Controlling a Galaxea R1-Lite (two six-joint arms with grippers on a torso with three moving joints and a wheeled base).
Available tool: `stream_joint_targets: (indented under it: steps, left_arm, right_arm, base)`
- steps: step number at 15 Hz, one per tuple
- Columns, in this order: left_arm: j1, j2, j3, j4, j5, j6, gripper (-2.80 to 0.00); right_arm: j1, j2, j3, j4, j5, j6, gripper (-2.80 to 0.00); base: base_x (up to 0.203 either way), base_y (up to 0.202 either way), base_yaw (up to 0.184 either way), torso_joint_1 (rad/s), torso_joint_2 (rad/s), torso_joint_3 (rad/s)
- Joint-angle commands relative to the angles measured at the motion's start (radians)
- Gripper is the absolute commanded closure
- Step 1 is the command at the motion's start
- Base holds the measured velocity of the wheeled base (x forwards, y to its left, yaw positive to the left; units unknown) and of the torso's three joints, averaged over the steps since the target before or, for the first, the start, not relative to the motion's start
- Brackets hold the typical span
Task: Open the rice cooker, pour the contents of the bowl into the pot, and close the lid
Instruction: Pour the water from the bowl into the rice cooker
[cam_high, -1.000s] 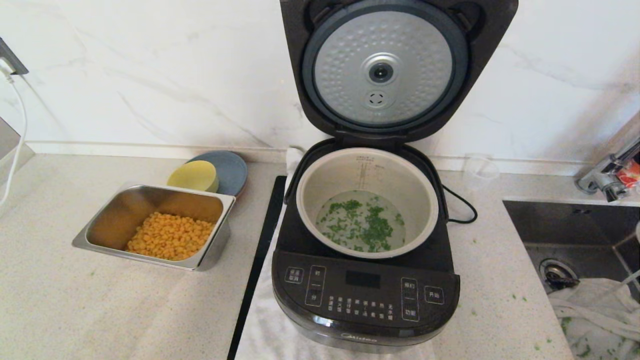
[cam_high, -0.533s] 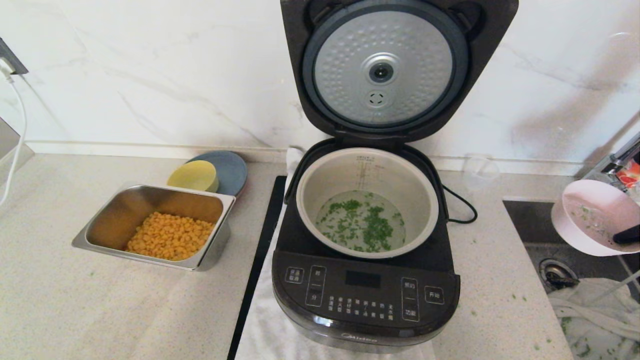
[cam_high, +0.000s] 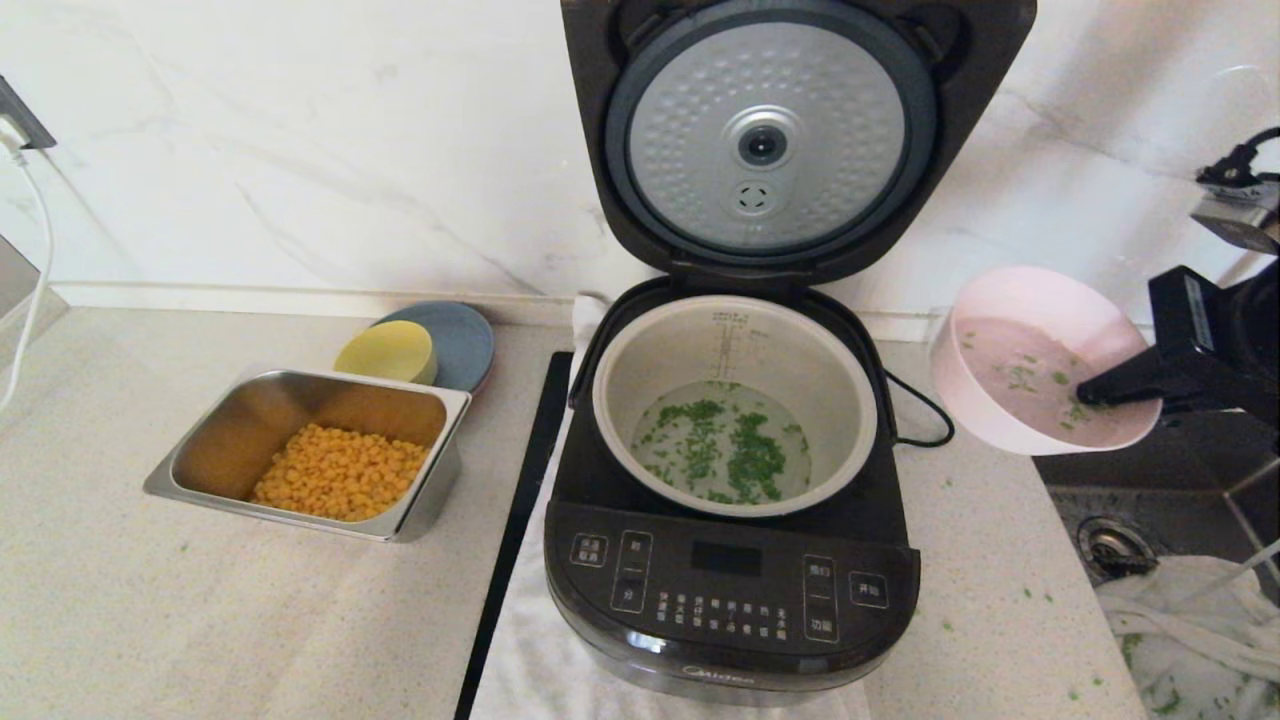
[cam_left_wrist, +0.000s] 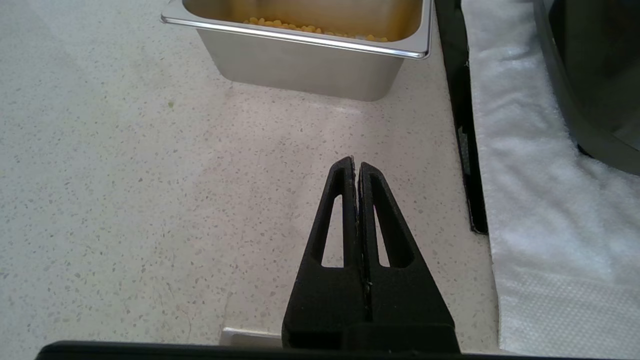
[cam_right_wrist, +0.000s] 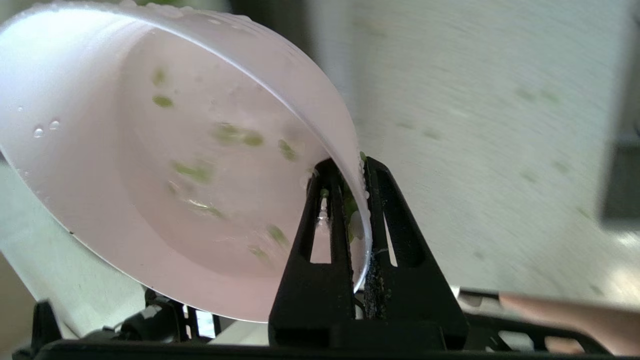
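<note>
The black rice cooker (cam_high: 730, 590) stands at the centre with its lid (cam_high: 770, 140) raised upright, silver dimpled underside facing me. Its cream pot (cam_high: 735, 400) holds water with chopped green herbs. My right gripper (cam_high: 1090, 392) (cam_right_wrist: 350, 167) is shut on the rim of the pale-pink bowl (cam_high: 1030, 360) (cam_right_wrist: 165, 150), held in the air right of the cooker, over the counter edge by the sink. A few herb bits cling inside the bowl. My left gripper (cam_left_wrist: 356, 162) is shut and empty, low over the counter in front of the steel tray.
A steel tray of corn (cam_high: 310, 455) (cam_left_wrist: 300, 60) sits left of the cooker, with a yellow bowl (cam_high: 388, 352) on a grey plate (cam_high: 462, 340) behind it. The sink (cam_high: 1160, 500) with a white cloth (cam_high: 1190, 620) lies right. A white towel (cam_left_wrist: 530, 175) lies under the cooker.
My right gripper has come in from the right edge with the pink bowl, moving left and up toward the cooker. The left arm and the cooker have stayed still.
</note>
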Motion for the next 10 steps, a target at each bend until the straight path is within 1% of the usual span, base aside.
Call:
stream_joint_targets:
  steps: [1, 4, 6, 8, 10]
  left_arm:
    - [0.0, -0.002, 0.0, 0.0, 0.0, 0.0, 0.0]
    - [-0.001, -0.002, 0.001, 0.0, 0.0, 0.0, 0.0]
    - [0.0, -0.002, 0.0, 0.0, 0.0, 0.0, 0.0]
    - [0.0, -0.002, 0.0, 0.0, 0.0, 0.0, 0.0]
    - [0.0, -0.002, 0.001, 0.0, 0.0, 0.0, 0.0]
  right_arm:
    - [0.147, 0.088, -0.112, 0.007, -0.038, 0.039, 0.0]
    - [0.275, 0.189, -0.207, 0.004, -0.125, 0.067, 0.0]
    - [0.342, 0.236, -0.221, -0.031, -0.165, 0.083, 0.0]
    - [0.385, 0.278, -0.222, -0.064, -0.207, 0.086, 0.0]
    - [0.406, 0.305, -0.222, -0.105, -0.228, 0.089, 0.0]
  base:
    - [0.0, 0.0, 0.0, 0.0, 0.0, 0.0]
    - [0.0, 0.0, 0.0, 0.0, 0.0, 0.0]
    - [0.0, 0.0, 0.0, 0.0, 0.0, 0.0]
    - [0.0, 0.0, 0.0, 0.0, 0.0, 0.0]
    - [0.0, 0.0, 0.0, 0.0, 0.0, 0.0]
